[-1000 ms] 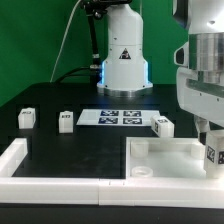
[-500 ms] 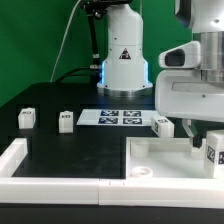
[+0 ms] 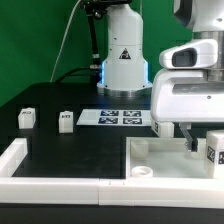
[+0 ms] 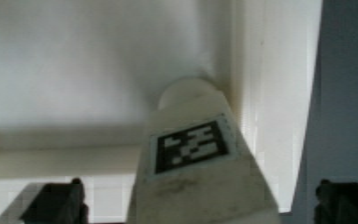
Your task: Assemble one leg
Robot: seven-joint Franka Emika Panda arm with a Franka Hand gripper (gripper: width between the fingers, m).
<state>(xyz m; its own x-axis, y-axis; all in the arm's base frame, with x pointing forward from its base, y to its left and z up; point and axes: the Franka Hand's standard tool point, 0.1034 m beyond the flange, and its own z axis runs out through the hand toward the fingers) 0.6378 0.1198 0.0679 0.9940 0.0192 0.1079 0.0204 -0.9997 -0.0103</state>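
Jaws apart, straddling the leg [image 4: 197, 150] (tag up), apparently not touching it; gripper [image 3: 201, 137] hangs over the tray-like part [image 3: 165, 158], right side.

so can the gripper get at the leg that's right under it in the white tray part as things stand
Probably yes. In the wrist view the leg sits centred between the two open fingertips, with nothing between them and it. The gripper hangs over the tray-like part, whose wall runs close beside the leg and might crowd one finger.
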